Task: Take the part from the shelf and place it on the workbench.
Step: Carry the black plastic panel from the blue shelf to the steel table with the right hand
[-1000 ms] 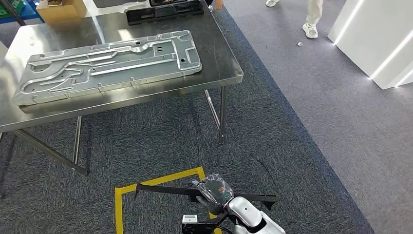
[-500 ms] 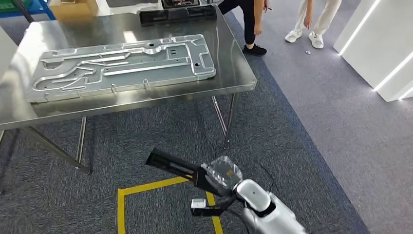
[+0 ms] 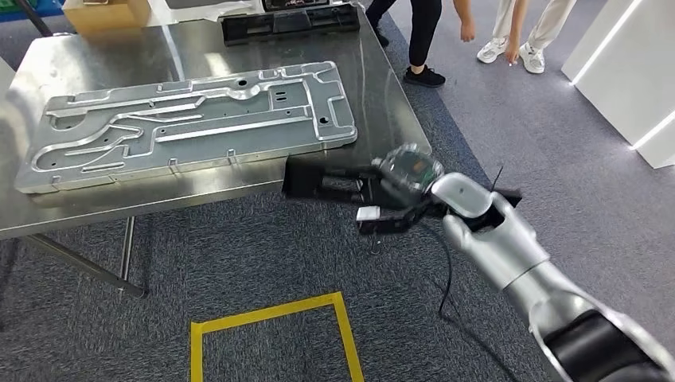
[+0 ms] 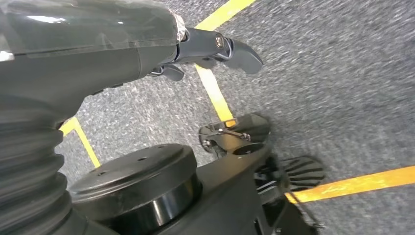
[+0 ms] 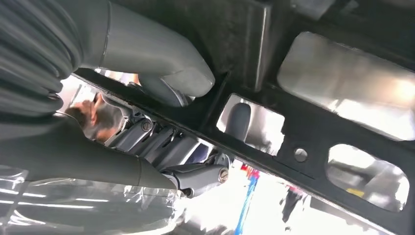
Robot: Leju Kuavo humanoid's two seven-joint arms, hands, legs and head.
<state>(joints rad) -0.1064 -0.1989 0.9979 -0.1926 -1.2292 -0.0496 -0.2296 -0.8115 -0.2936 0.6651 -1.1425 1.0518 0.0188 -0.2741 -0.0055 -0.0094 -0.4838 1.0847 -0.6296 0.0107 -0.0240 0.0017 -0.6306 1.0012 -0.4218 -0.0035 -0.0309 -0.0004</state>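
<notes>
While the right arm reaches out at table height, the views read as follows.

Head view, right hand: the right hand (image 3: 398,187) is wrapped in clear plastic and clasps the black part (image 3: 322,181), a long dark frame that sticks out toward 9 o'clock from the hand.
Head view, part: its far end lies at the near edge of the steel workbench (image 3: 95,203), just past the corner; whether it touches the top I cannot tell.
Head view, bench load: a large grey metal plate (image 3: 187,123) lies flat across the middle, a black tray (image 3: 290,22) sits at the 12 o'clock edge, and a cardboard box (image 3: 107,12) at 11 o'clock.
Head view, floor: yellow tape (image 3: 271,310) marks a square on the grey carpet at 6 o'clock.
Head view, people: legs and shoes of people (image 3: 426,40) stand at 1 o'clock beyond the bench.

Left wrist view, left hand: the left hand (image 4: 210,46) hangs over carpet crossed by yellow tape, its fingers loosely apart, holding nothing.

Right wrist view, hold: the thick grey thumb (image 5: 161,68) presses on one face of the black part (image 5: 303,127), dark fingers (image 5: 195,174) closing under it.
Right wrist view, part: cut-out windows in the frame show bright metal behind.
</notes>
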